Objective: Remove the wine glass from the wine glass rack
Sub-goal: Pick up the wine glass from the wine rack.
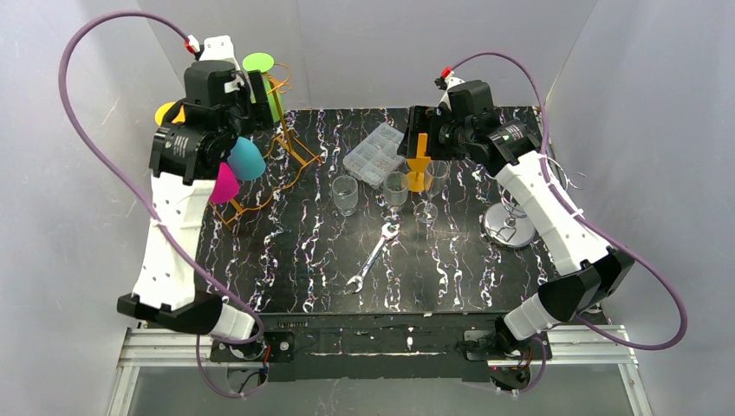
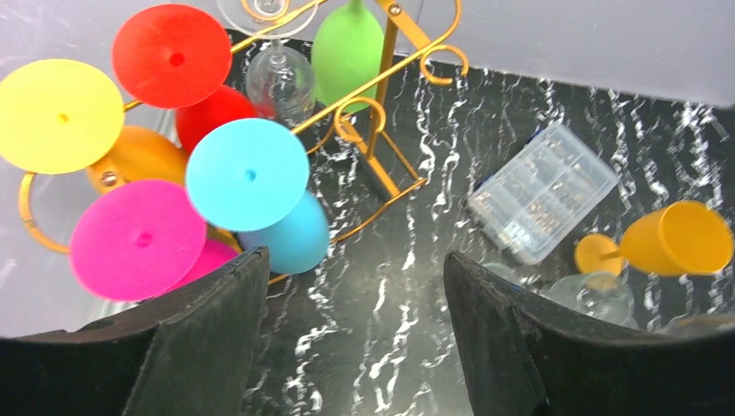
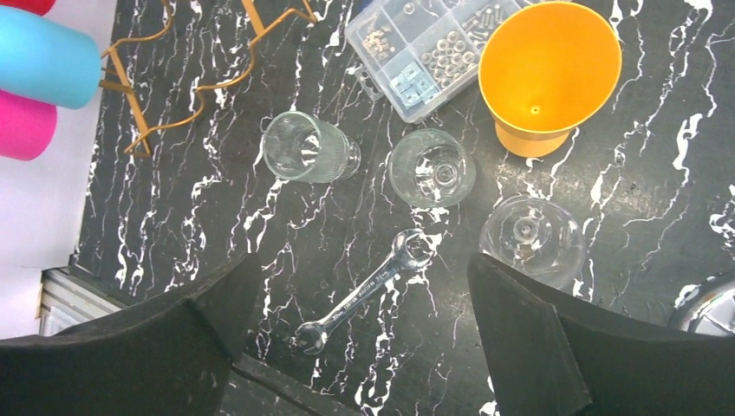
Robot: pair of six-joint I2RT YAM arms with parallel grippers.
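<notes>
A: Target loc?
B: Cyan wine glass hangs on the wine glass rack, upper left of the counter in top view.

A: Orientation?
B: Foot up, bowl down. In the left wrist view the round foot faces the cam and the bowl runs off toward lower right of frame. Long axis is approx. along the view line, slight tilt.

A: Neighbours?
B: Pink glass is just beside it at left, and their feet overlap in view. Red glass and yellow glass sit above. Green glass and a clear hung glass are at top centre.

A: Jaws?
B: Left jaws apart, nothing between them. The left finger has its tip just under the cyan bowl; contact can't tell. Right jaws wide apart and empty, high above the counter.

A: Edges, room?
B: Rack is near the counter's left edge, w/ the wall close beside it. There's bare counter between the rack and the parts box. Lower centre of the top view holds only the wrench.
</notes>
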